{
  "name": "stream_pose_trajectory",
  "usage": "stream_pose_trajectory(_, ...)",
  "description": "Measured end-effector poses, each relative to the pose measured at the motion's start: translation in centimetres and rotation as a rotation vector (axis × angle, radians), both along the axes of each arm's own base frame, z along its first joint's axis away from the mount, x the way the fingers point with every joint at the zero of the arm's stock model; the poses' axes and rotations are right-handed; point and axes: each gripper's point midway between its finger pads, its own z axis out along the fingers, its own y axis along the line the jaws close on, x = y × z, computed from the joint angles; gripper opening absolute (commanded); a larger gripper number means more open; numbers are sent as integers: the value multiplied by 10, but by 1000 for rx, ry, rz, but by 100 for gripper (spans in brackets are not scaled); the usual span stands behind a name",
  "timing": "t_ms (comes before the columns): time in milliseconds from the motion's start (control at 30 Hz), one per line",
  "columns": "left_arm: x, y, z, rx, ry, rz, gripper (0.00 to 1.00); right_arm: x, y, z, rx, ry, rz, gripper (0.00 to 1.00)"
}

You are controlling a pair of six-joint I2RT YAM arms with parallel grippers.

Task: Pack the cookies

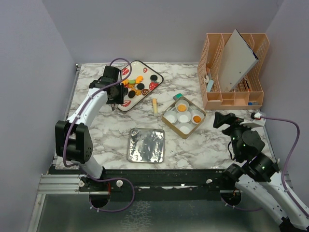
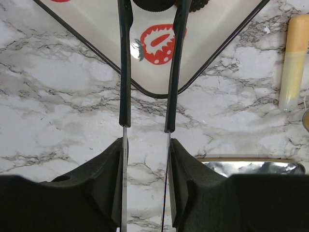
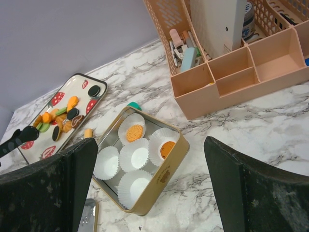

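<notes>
Several small cookies in orange, black, green and brown lie on a white strawberry-print tray at the back left; they also show in the right wrist view. My left gripper is shut on metal tongs over the tray's near corner. A black cookie sits between the tong tips, cut off by the frame edge. A gold tin holds white paper cups; two hold orange cookies. My right gripper is open and empty, right of the tin.
The tin's silver lid lies near the front middle. A pale yellow tube lies between tray and tin. A teal object sits behind the tin. A peach desk organizer stands at the back right.
</notes>
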Motion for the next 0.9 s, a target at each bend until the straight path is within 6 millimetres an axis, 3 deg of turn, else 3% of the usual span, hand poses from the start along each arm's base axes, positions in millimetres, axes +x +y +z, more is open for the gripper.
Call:
stream_pose_trajectory(200, -7, -4, 4, -26, -5, -17, 21, 0, 0, 0, -1, 1, 0, 100)
stream_pose_trajectory(367, -14, -24, 9, -56, -9, -74, 21, 1, 0, -1, -3, 3, 0, 100)
stream_pose_trajectory(700, -50, -111, 17, -93, -1, -329, 21, 1, 1, -1, -5, 4, 0, 100)
stream_pose_trajectory(900, -74, -163, 35, -121, -24, -477, 21, 1, 1, -1, -5, 5, 0, 100)
